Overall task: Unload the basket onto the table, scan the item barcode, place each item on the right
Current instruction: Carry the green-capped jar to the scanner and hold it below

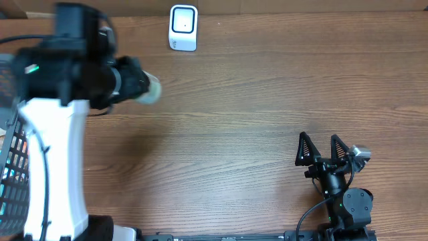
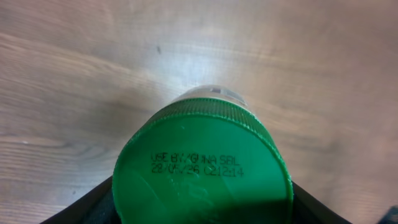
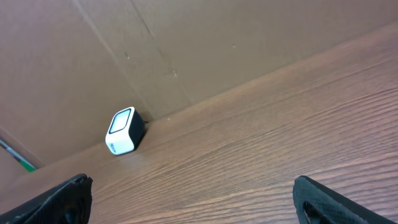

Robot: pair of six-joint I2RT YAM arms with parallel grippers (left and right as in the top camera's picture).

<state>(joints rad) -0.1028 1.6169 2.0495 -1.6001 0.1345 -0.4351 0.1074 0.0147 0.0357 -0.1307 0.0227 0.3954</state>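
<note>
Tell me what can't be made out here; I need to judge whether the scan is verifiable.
- Container, overhead: blurred, mostly under the left arm.
- Barcode: in no view; the left wrist view shows only the green cap, hiding the body.
- Scanner screen: too small to read in overhead and right wrist views.

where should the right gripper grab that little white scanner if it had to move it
Probably across its two side faces, coming down from above. The scanner stands upright as a small rounded block with its back close to the cardboard wall, so a front-to-back grip has little room. The right gripper is open.
</note>
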